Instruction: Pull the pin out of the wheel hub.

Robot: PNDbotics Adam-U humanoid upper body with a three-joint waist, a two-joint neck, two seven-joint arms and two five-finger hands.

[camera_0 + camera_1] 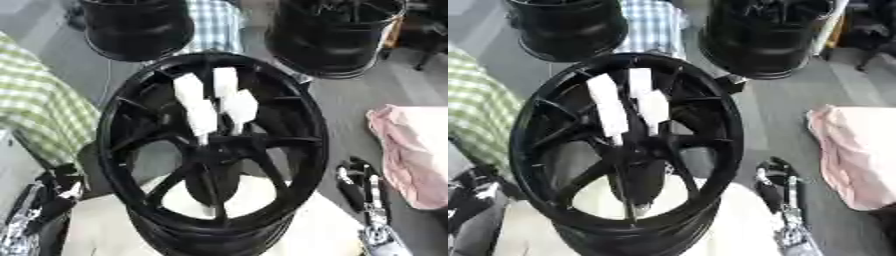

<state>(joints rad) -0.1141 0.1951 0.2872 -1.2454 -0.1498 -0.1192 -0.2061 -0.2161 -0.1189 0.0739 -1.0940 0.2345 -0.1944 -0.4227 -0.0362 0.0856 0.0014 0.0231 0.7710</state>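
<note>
Glossy spoked wheel hub (213,150) (black)

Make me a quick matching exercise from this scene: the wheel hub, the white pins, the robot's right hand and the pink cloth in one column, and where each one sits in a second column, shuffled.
Column one:
1. wheel hub
2. white pins
3. right hand
4. pink cloth

Column two:
A. far right edge
B. sticking up from the hub's middle
C. centre, on the pale stand
D. lower right, idle beside the rim

Pairs: 1-C, 2-B, 3-D, 4-A
</note>
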